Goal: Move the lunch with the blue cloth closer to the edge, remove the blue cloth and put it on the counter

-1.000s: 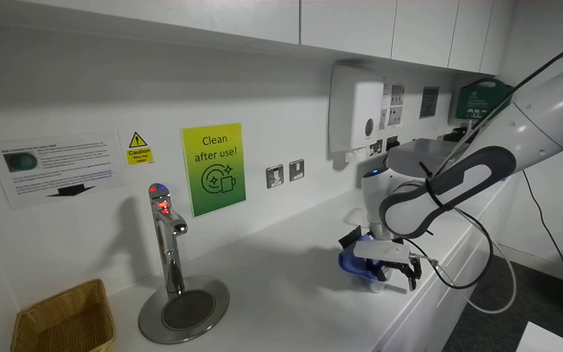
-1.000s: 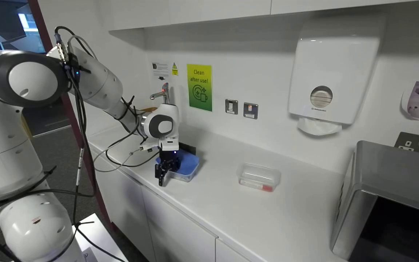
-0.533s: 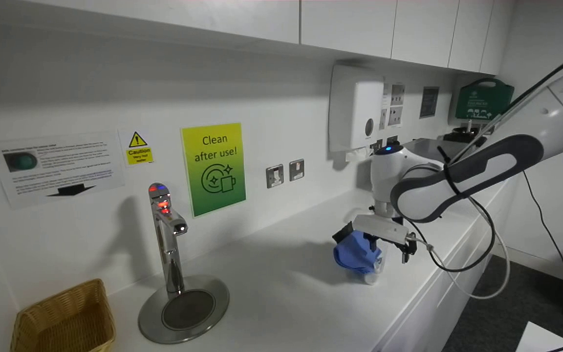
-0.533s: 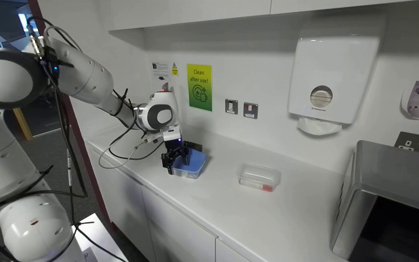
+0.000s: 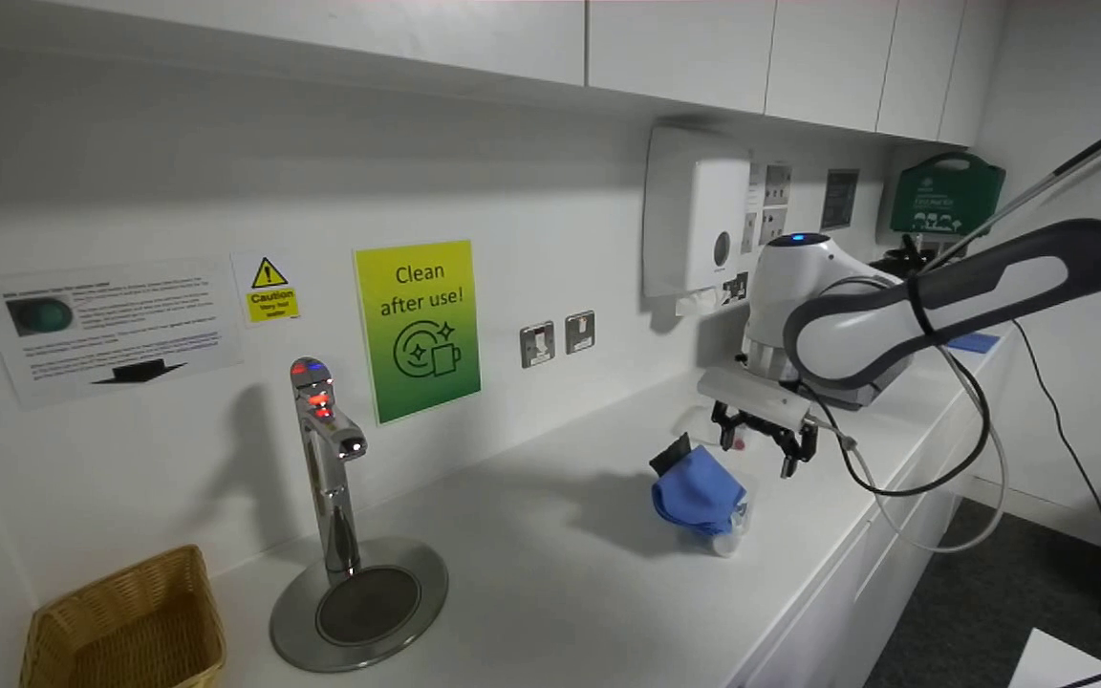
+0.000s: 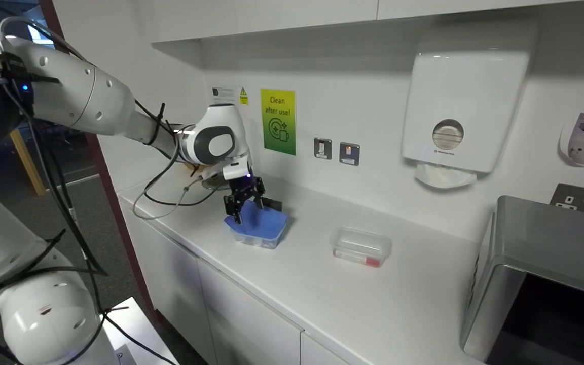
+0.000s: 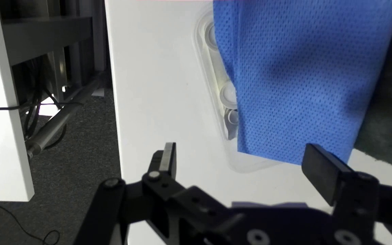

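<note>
The lunch is a low clear container (image 5: 740, 535) (image 6: 255, 241) on the white counter (image 5: 531, 592), near its front edge (image 7: 113, 85). The blue cloth (image 5: 699, 492) (image 6: 266, 223) drapes over its top. In the wrist view the cloth (image 7: 305, 78) covers most of the container (image 7: 213, 80); small round lids show along its uncovered side. My gripper (image 5: 758, 459) (image 6: 249, 214) is open and empty, above the counter and apart from the lunch. In the wrist view its fingers (image 7: 240, 146) stand wide, the right fingertip overlapping the cloth's near corner in the picture. The rest of the contents are hidden.
A dark cloth piece (image 7: 391, 102) lies along the lunch's wall side. Another clear container (image 6: 360, 243) with something red stands farther along the counter, before a grey appliance (image 6: 550, 274). A tap (image 5: 326, 468) over a round steel bowl (image 5: 369, 602) and a wicker basket (image 5: 120, 631) stand opposite.
My gripper has risen from beside the lunch and moved clear of it, staying open. The lunch shifted slightly away from the front edge at first, then stayed still.
</note>
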`<act>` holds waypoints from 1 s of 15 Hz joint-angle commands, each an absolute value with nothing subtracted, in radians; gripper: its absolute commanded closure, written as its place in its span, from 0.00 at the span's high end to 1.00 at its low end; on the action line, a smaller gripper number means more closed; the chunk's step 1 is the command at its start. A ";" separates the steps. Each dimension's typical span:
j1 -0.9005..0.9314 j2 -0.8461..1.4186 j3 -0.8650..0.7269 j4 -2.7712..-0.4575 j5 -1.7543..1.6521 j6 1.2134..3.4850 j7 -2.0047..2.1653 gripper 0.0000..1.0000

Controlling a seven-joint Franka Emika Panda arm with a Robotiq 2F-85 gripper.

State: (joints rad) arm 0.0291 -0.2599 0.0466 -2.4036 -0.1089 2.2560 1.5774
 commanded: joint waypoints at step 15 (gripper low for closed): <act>0.017 -0.242 0.061 -2.332 0.103 2.114 1.300 1.00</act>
State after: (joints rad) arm 0.0325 -0.2417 0.0466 -2.3334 0.0991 2.1166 1.3033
